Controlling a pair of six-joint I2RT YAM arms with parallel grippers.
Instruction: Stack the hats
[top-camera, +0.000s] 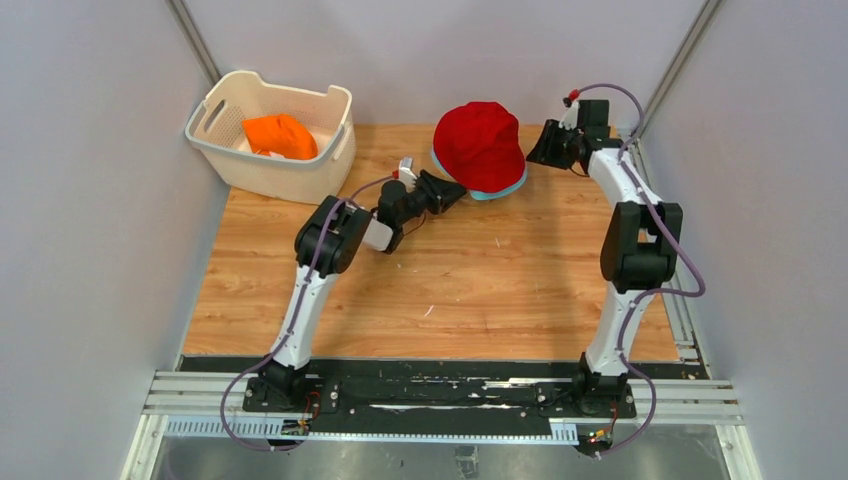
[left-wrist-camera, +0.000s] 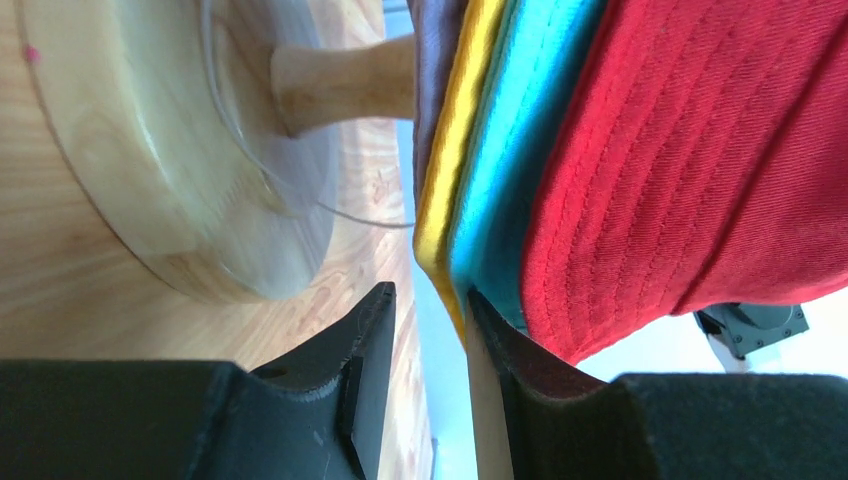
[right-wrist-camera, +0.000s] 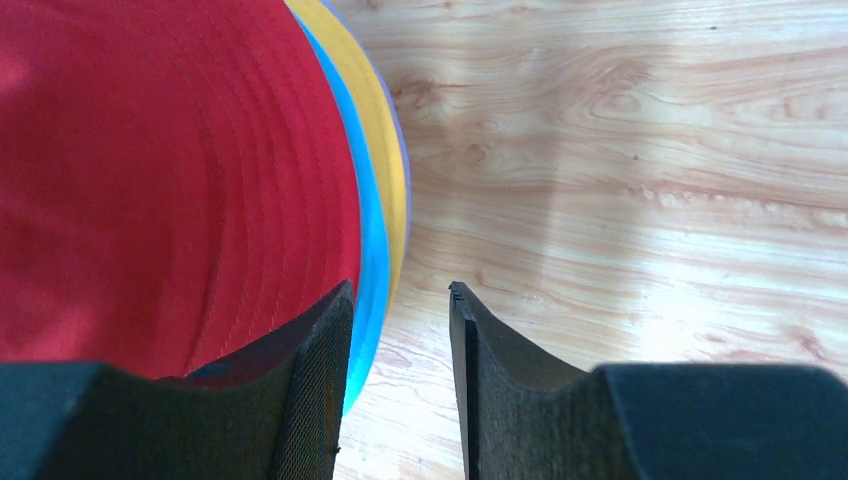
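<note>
A red hat (top-camera: 479, 142) tops a stack at the back middle of the table, with a teal brim (top-camera: 503, 191) showing under it. In the left wrist view the layered brims are lavender (left-wrist-camera: 430, 60), yellow (left-wrist-camera: 452, 160), teal (left-wrist-camera: 520, 130) and red (left-wrist-camera: 700, 150), sitting on a wooden stand (left-wrist-camera: 150, 150). My left gripper (top-camera: 457, 191) (left-wrist-camera: 428, 292) is open at the stack's left brim edge, gripping nothing. My right gripper (top-camera: 531, 152) (right-wrist-camera: 400, 287) is open at the right brim, with the teal edge (right-wrist-camera: 375, 250) beside its left finger. An orange hat (top-camera: 280, 136) lies in the basket.
A white perforated basket (top-camera: 262, 170) stands at the back left corner of the wooden table (top-camera: 470, 290). Grey walls close in both sides and the back. The stand's stem (left-wrist-camera: 340, 80) and round base sit under the hats.
</note>
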